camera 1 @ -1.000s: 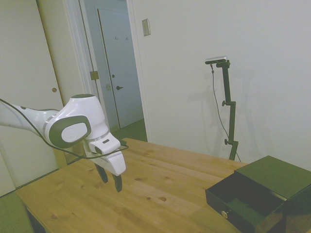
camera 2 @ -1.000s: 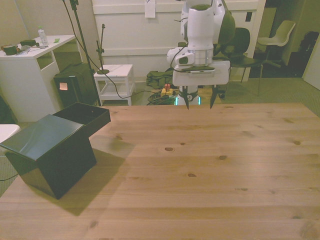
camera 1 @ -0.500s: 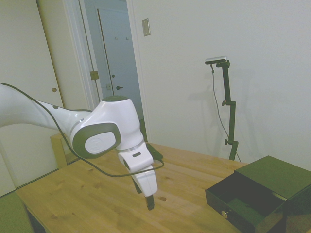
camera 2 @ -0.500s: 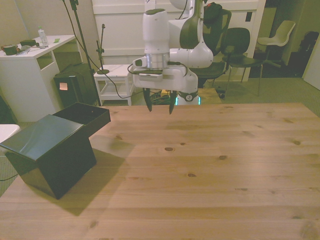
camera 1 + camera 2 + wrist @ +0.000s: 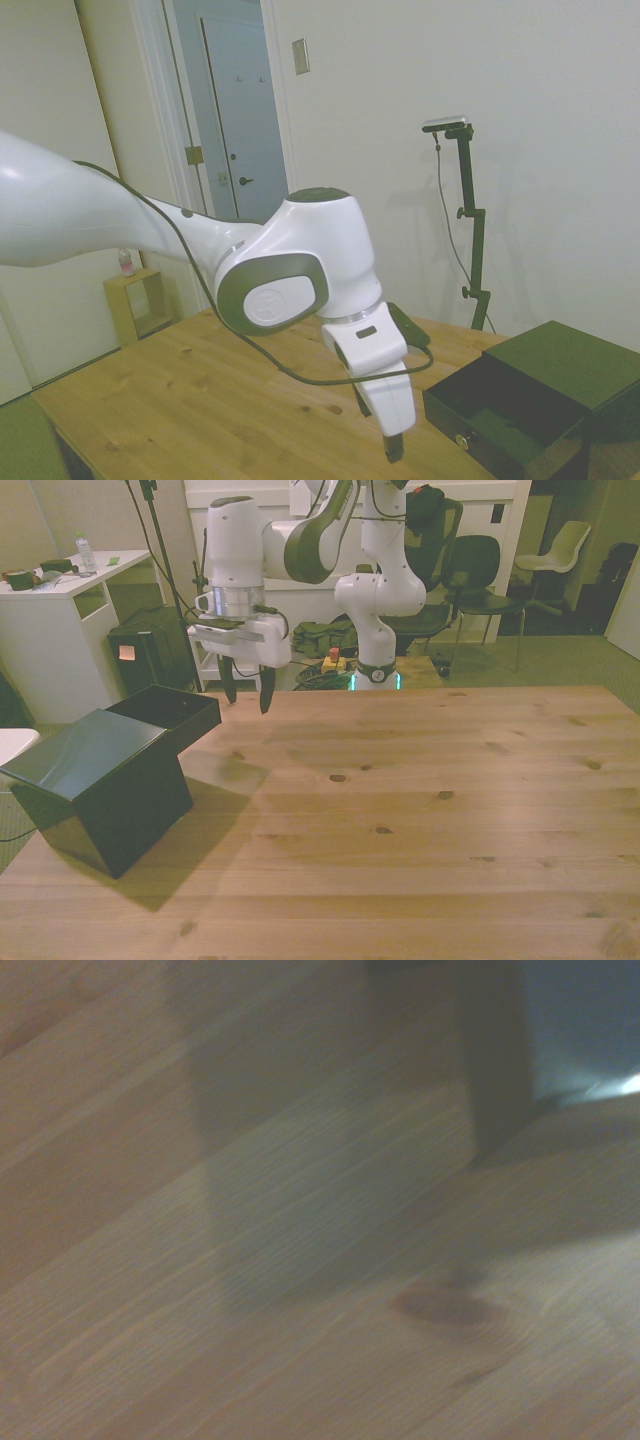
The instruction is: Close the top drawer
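You've got the top drawer (image 5: 172, 709) pulled out of the black chest (image 5: 95, 785), at the surface's corner on the front view's left. Gripper (image 5: 244, 689) hangs nearby, fingers apart, empty. No readable labels.

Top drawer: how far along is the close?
Nothing done yet: the top drawer is pulled out of the black chest. In hand: the gripper, fingers open, hangs beside the drawer's front, not touching. Left: push it fully in.
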